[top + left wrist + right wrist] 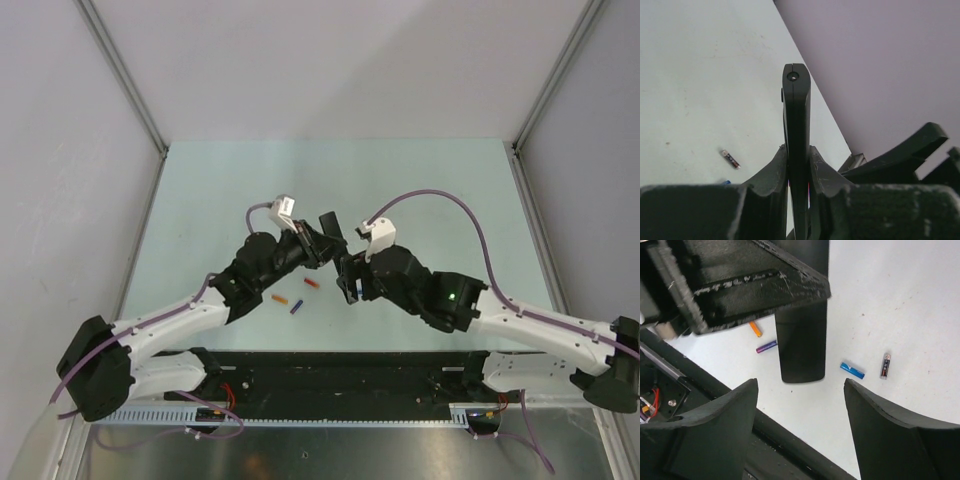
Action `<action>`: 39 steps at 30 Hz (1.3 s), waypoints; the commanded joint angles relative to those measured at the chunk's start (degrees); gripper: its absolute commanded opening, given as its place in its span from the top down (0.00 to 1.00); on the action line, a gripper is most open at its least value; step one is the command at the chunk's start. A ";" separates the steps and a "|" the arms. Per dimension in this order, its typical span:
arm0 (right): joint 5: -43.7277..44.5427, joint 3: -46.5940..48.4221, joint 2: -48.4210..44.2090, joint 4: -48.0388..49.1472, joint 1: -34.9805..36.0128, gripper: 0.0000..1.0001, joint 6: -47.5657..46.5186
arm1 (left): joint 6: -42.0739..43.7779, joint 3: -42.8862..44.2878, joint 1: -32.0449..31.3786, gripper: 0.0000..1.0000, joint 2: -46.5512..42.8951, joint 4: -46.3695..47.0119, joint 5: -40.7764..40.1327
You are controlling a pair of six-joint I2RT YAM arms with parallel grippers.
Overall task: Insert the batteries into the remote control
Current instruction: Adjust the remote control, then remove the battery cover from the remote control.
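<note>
My left gripper (pixel 318 245) is shut on the remote control (pixel 330 222), a slim black bar held above the table. In the left wrist view the remote (pixel 796 115) stands edge-on between the fingers (pixel 771 172). My right gripper (pixel 347 280) is open and empty, just right of the remote. In the right wrist view its jaws (pixel 801 385) stand wide apart below the remote's lower end (pixel 801 347). Batteries lie on the table: orange (pixel 755 329), purple (pixel 766 346), blue (pixel 852 370), dark grey (pixel 884 365). The top view shows orange (pixel 280 298), purple (pixel 296 307) and a reddish one (pixel 312 283).
The pale table (pixel 220 200) is walled on three sides by grey panels. A black rail (pixel 340 370) with the arm bases runs along the near edge. The dark grey battery (pixel 730 159) also shows in the left wrist view.
</note>
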 commanded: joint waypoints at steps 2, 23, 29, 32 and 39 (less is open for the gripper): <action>-1.29 2.66 -6.22 -0.62 -1.24 0.25 1.70 | -0.06 -0.91 4.22 1.00 -4.58 1.72 0.72; -43.48 -15.27 -3.24 41.72 -22.78 0.12 30.69 | -4.47 -17.00 7.84 1.00 -13.29 29.41 2.05; -43.48 -15.53 1.85 48.32 -21.81 0.15 33.42 | -2.44 -16.91 5.11 1.00 -13.20 29.15 -1.73; -43.05 -15.45 3.35 49.82 -21.46 0.18 33.95 | -1.56 -16.83 4.23 1.00 -13.38 28.36 -2.26; -41.99 -15.45 4.67 50.17 -21.29 0.25 34.39 | 0.81 -16.30 3.09 1.00 -14.26 25.10 -6.92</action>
